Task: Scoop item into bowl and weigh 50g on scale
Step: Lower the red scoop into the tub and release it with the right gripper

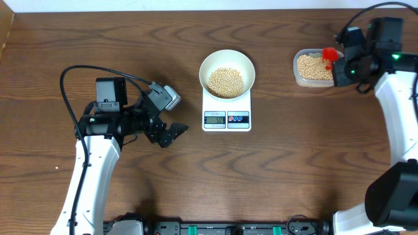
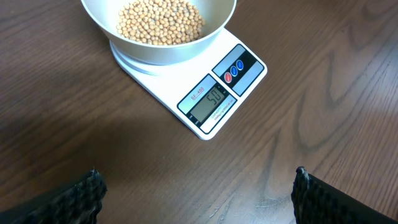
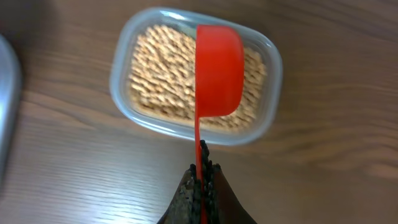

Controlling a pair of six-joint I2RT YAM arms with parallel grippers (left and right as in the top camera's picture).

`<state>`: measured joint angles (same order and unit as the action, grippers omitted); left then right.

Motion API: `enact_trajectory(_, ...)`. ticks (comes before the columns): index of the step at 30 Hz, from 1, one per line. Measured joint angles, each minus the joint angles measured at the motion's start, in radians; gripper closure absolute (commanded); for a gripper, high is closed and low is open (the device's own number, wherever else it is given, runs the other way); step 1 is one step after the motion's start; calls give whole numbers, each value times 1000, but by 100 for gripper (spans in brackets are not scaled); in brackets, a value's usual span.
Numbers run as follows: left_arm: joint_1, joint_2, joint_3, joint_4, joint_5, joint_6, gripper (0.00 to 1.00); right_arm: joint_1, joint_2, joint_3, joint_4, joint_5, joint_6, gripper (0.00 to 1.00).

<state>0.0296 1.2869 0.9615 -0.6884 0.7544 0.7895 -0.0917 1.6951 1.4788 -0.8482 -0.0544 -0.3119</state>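
Note:
The white bowl (image 1: 226, 72) holds a heap of beige beans (image 1: 225, 81) and stands on the white scale (image 1: 226, 119), whose display (image 2: 207, 101) is lit. My left gripper (image 1: 171, 134) hovers open left of the scale, nothing between its fingertips (image 2: 92, 183). My right gripper (image 3: 203, 163) is shut on the handle of a red scoop (image 3: 219, 71), held above a clear tub of beans (image 3: 193, 74) at the far right (image 1: 313, 67). The scoop's underside faces the camera, so its contents are hidden.
The clear plastic tub (image 1: 297, 70) sits to the right of the scale with bare wood between them. A grey edge (image 3: 7, 106) shows at the left of the right wrist view. Black fixtures line the table's front edge (image 1: 215, 228).

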Motion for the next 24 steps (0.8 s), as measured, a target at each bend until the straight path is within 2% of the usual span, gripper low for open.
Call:
enact_trajectory(6,0,0,0,0,0,0,2,110,0,0,-17,238,-14,99)
enact_trajectory(11,0,0,0,0,0,0,2,173,0,0,-23,359,-14,99)
enact_trajectory(19,0,0,0,0,0,0,2,182,0,0,-23,410,1,99)
enact_trajectory(24,0,0,0,0,0,0,2,160,0,0,-23,313,66,99)
